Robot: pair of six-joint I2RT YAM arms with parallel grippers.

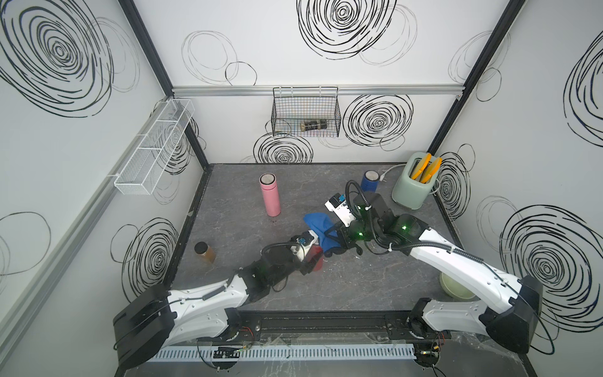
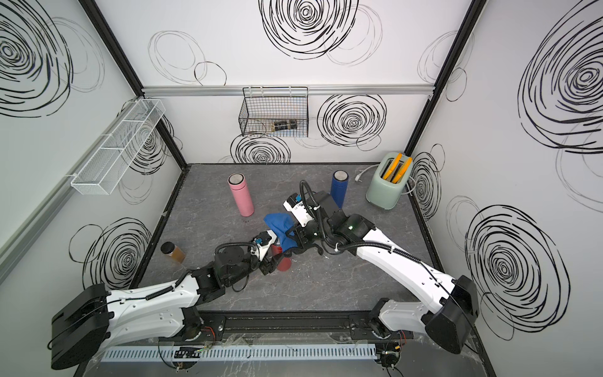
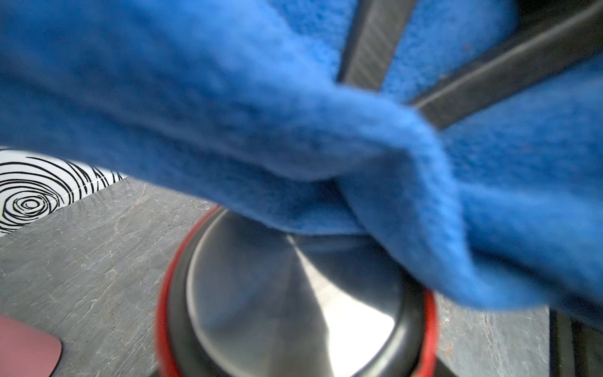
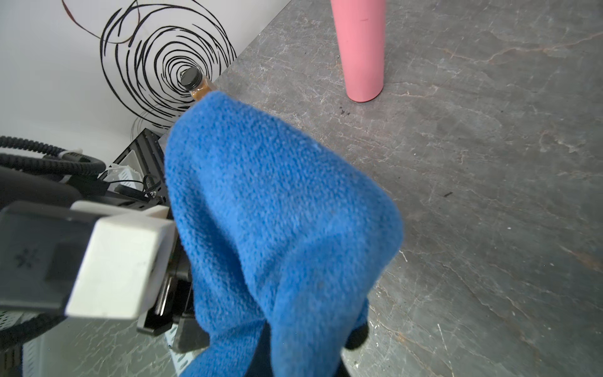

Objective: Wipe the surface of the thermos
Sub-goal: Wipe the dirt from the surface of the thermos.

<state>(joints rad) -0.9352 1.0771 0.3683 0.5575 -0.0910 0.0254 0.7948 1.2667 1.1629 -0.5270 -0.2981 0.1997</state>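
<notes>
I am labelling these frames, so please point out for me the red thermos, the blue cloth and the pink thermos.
red thermos (image 3: 293,310), left wrist view, on its steel end face.
blue cloth (image 4: 277,212), right wrist view, middle of the hanging fold.
pink thermos (image 1: 270,197), a top view, middle of its body.

Three thermoses: pink thermos (image 1: 270,196), blue thermos (image 1: 370,182), red thermos (image 2: 283,261). One cloth (image 1: 321,228), jar (image 1: 205,252), toaster (image 1: 411,186), bowl (image 1: 455,289) each. Two baskets: white basket (image 1: 153,147), black basket (image 1: 306,112).
</notes>
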